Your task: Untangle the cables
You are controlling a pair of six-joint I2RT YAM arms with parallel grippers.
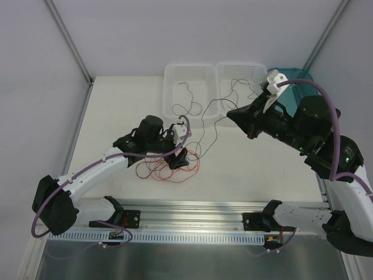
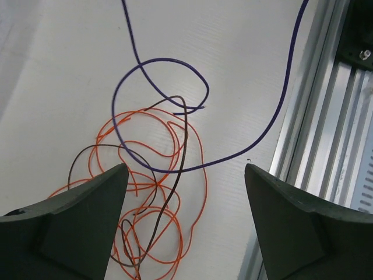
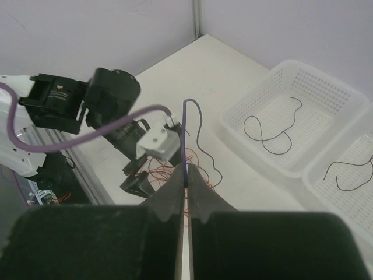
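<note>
A tangle of thin orange cables (image 1: 169, 170) lies on the white table, with a brown strand (image 2: 184, 134) and a purple strand (image 2: 166, 59) looped over it. My left gripper (image 1: 178, 157) hovers right above the tangle. Its jaws (image 2: 185, 169) are open, with the orange loops (image 2: 156, 185) on the table between the fingers and nothing gripped. My right gripper (image 1: 230, 115) is raised to the right of the tangle and is shut on the purple cable (image 3: 184, 134). That cable rises from the fingertips (image 3: 187, 169) and also hangs down toward the tangle (image 1: 214, 135).
Two white mesh baskets (image 1: 189, 73) (image 1: 240, 69) stand at the back, each holding thin black wires (image 3: 268, 137). A teal bin (image 1: 294, 76) is at the back right. The metal rail (image 2: 332, 146) runs just in front of the tangle.
</note>
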